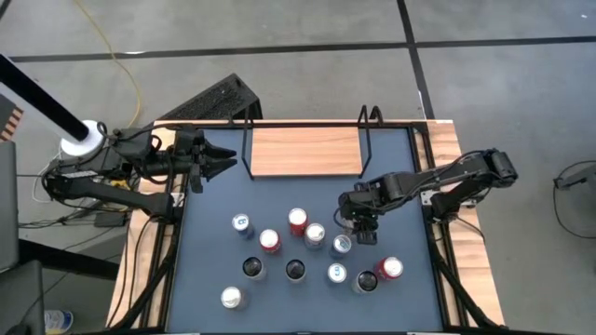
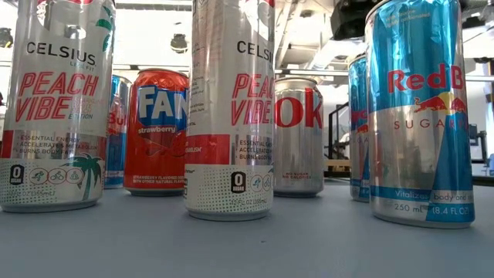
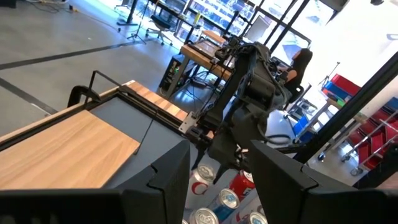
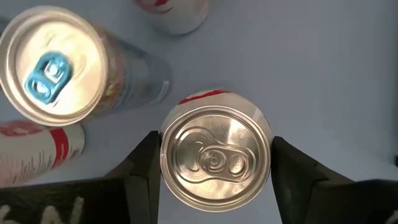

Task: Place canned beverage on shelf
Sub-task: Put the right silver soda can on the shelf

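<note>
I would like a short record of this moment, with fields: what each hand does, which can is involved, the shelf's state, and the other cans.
right hand: above the can cluster, fingers closed on one can
target can: silver-top can with red on its side, upright on the table
left hand: waits near the table's left edge, beside the shelf, fingers open
shelf: light wood board at the far edge, no can on it
other cans: about eleven more upright on the table, among them a blue-tab can
</note>
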